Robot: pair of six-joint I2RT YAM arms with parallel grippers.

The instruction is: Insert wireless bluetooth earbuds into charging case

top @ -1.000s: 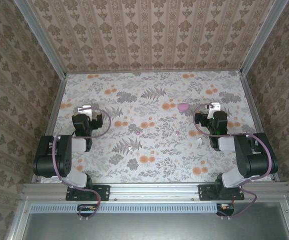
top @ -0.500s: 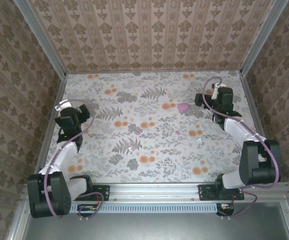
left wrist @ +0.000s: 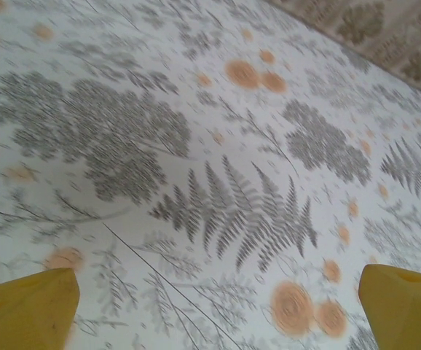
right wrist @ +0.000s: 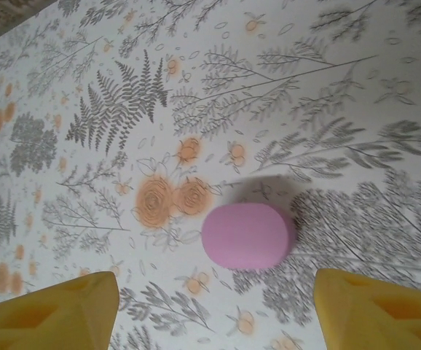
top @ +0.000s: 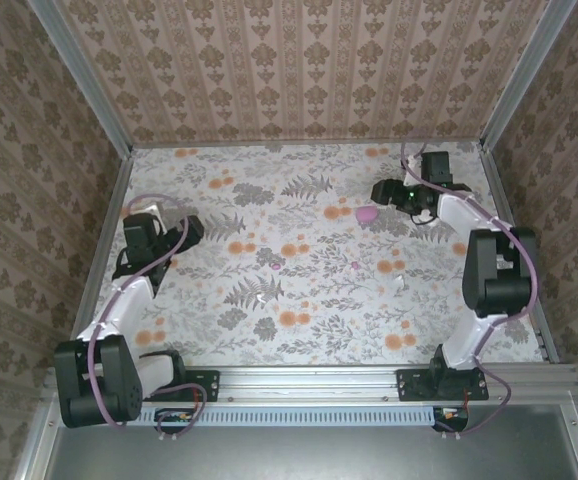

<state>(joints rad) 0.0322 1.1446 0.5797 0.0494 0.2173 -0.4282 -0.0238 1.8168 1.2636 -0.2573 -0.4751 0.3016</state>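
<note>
— Just ahead of my right gripper (right wrist: 214, 313), between its wide-open yellow fingers (right wrist: 50, 313), sits the pink oval plastic case (right wrist: 247, 235). Nothing is held yet.
— Earbuds?
— Two tiny magenta earbuds (top: 355, 265) lie farther off, past the case. I'd go down straight, then squeeze softly. My left gripper (left wrist: 214, 313) is open too, and empty.

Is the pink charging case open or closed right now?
Shut: the charging case shows a smooth, unbroken pink top, no raised lid or sockets visible, lying flat on the table.
</note>
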